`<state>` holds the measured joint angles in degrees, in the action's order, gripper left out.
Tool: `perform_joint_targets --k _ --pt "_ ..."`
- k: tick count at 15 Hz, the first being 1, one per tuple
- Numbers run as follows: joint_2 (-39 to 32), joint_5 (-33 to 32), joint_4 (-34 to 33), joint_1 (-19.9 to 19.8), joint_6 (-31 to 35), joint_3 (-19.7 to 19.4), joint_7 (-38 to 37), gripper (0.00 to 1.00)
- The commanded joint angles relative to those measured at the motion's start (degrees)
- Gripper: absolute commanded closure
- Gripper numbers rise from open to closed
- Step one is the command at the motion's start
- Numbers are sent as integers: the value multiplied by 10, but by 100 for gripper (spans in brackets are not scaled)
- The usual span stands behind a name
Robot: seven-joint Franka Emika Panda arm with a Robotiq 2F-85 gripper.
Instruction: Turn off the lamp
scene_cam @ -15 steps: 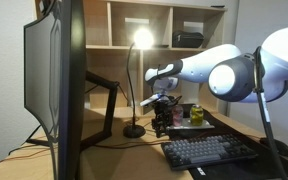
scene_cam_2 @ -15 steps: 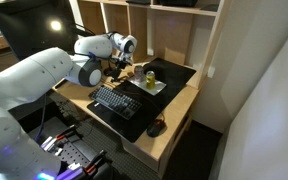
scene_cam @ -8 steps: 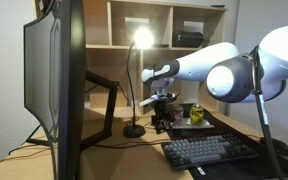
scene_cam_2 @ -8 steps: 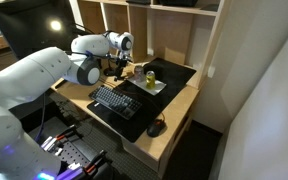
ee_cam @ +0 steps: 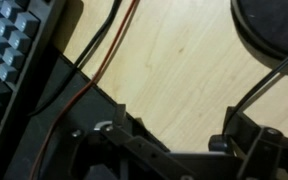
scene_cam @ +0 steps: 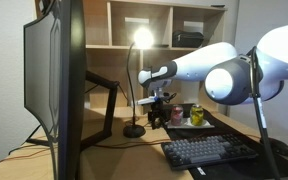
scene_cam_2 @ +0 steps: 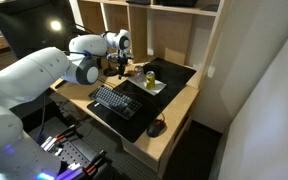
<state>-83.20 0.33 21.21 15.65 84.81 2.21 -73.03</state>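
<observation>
The lamp point(scene_cam: 133, 129) is slim and black, with a curved stem and a small round base point(scene_cam: 134, 131) on the wooden desk. Its head point(scene_cam: 142, 38) glows brightly, so it is lit. In the wrist view the dark round base point(ee_cam: 276, 25) fills the top right corner. My gripper point(scene_cam: 156, 117) hangs just above the desk, right beside the base and apart from it. It also shows in an exterior view point(scene_cam_2: 115, 68). In the wrist view my gripper point(ee_cam: 174, 135) is open and empty, with bare wood between the fingers.
A large monitor point(scene_cam: 54, 80) on a thick black arm point(scene_cam: 106, 95) stands beside the lamp. A keyboard point(scene_cam: 209, 152) lies on a black mat, and it shows in the wrist view point(ee_cam: 9, 50) too. A tray point(scene_cam_2: 144, 90) holds two cans. Red and black cables point(ee_cam: 104, 50) cross the desk. Shelves rise behind.
My gripper has shifted a little toward the lamp base along the desk. The lamp stays lit.
</observation>
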Motion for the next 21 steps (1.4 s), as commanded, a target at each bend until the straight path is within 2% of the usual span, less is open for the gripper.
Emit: perform_joint_targets --k 1,5,7,12,16,18,21 --pt "-22 -13 -6 5 77 -22 25 0" --pt "-28 -20 -5 8 145 -33 51 0" --pt "-7 1 24 0 188 -15 65 0" --pt "-14 -20 45 3 314 -29 93 0" --pt "-13 -21 58 -1 346 -31 100 0" --pt "-12 -17 63 -1 352 -26 102 26" --pt "-9 -17 62 -4 356 -27 104 45"
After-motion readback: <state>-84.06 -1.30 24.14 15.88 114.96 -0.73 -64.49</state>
